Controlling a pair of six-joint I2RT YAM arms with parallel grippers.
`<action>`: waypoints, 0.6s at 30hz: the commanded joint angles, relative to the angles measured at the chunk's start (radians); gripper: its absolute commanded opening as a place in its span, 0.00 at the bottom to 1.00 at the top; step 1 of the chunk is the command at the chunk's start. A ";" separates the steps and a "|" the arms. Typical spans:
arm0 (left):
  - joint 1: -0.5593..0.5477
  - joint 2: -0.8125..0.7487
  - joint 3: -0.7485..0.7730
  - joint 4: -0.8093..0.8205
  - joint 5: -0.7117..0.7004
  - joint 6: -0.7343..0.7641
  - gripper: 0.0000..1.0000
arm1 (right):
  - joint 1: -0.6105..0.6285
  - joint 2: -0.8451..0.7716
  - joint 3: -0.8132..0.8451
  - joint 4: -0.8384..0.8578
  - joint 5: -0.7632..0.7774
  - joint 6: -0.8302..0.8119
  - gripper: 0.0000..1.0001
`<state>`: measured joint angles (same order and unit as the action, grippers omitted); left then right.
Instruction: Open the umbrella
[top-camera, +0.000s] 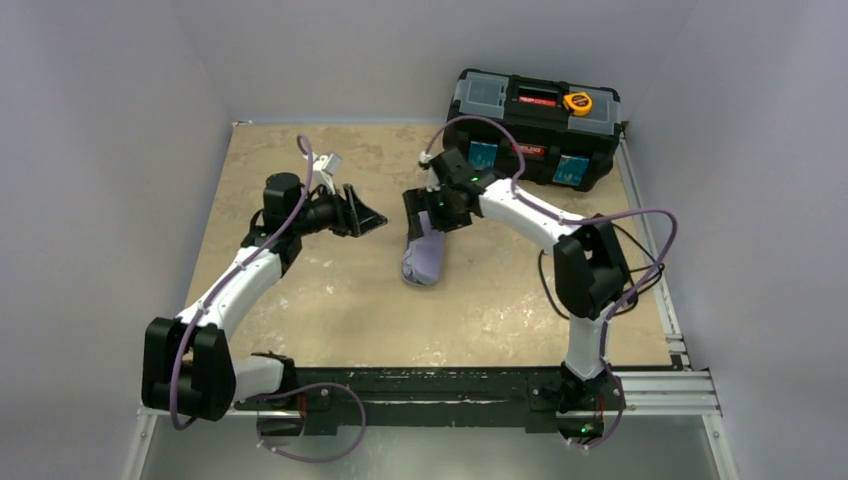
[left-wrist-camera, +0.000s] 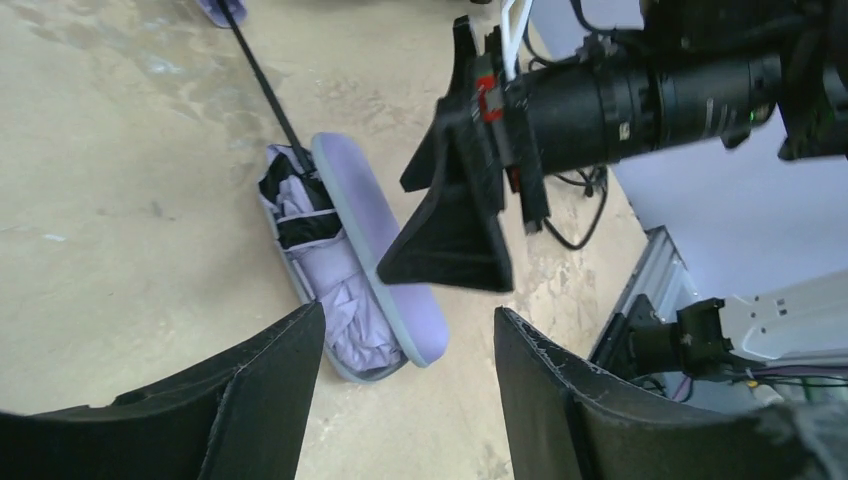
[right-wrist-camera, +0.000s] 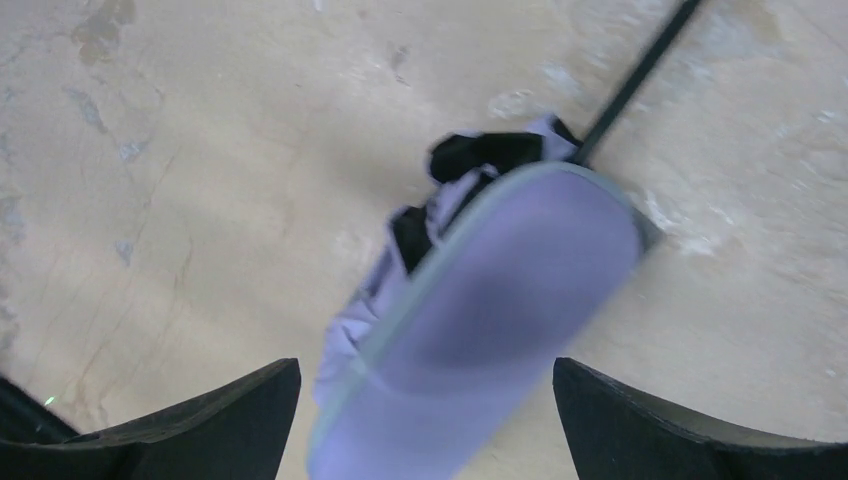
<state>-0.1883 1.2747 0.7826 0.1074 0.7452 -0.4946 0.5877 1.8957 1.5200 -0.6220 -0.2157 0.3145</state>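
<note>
The umbrella (left-wrist-camera: 340, 285) lies folded on the table, its crumpled lavender and black fabric tucked in a pale lavender oval case (left-wrist-camera: 375, 240) that stands ajar. Its thin dark shaft (left-wrist-camera: 265, 85) runs out of the case to a small lavender knob (left-wrist-camera: 218, 10). In the top view the case (top-camera: 425, 258) lies mid-table. My right gripper (right-wrist-camera: 425, 370) hovers open just above the case lid (right-wrist-camera: 500, 320), one finger on each side, touching nothing. My left gripper (left-wrist-camera: 410, 320) is open and empty, off to the left of the case (top-camera: 365, 215).
A black toolbox (top-camera: 535, 120) with a yellow tape measure on its lid stands at the back right of the table. Grey walls close in the left and right sides. The right arm's cables (left-wrist-camera: 580, 215) hang near the table's right rail.
</note>
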 joint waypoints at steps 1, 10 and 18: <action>0.031 -0.070 0.026 -0.152 -0.074 0.110 0.63 | 0.104 0.052 0.103 -0.018 0.298 0.095 0.99; 0.038 -0.147 0.002 -0.148 -0.143 0.152 0.64 | 0.115 0.066 0.084 -0.070 0.426 0.082 0.95; 0.038 -0.071 -0.016 -0.140 -0.147 0.136 0.60 | 0.089 0.027 0.041 -0.103 0.344 -0.001 0.60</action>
<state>-0.1574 1.1519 0.7723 -0.0467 0.6056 -0.3550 0.6926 1.9804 1.5848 -0.6918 0.1608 0.3611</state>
